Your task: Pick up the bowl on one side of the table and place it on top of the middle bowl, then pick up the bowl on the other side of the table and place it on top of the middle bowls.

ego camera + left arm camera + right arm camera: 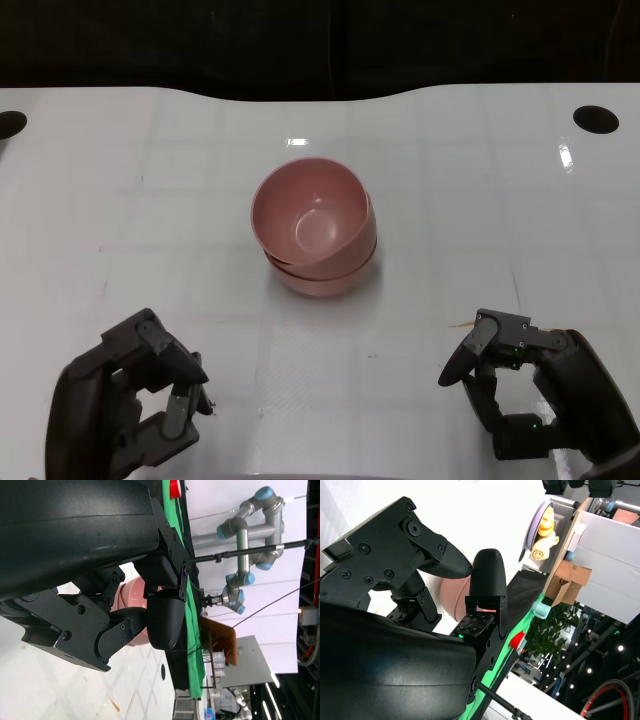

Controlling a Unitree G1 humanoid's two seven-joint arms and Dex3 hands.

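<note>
Head view: robot hand (140, 395) empty, closed.

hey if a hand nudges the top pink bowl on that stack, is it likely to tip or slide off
Probably slide or rock. The top pink bowl sits tilted in the stack, not nested flat, so a sideways nudge may shift it. Its smooth, glossy surface looks slippery. It seems rigid and light, likely plastic, so it shouldn't deform. Both the left hand and right hand hold nothing.
</note>
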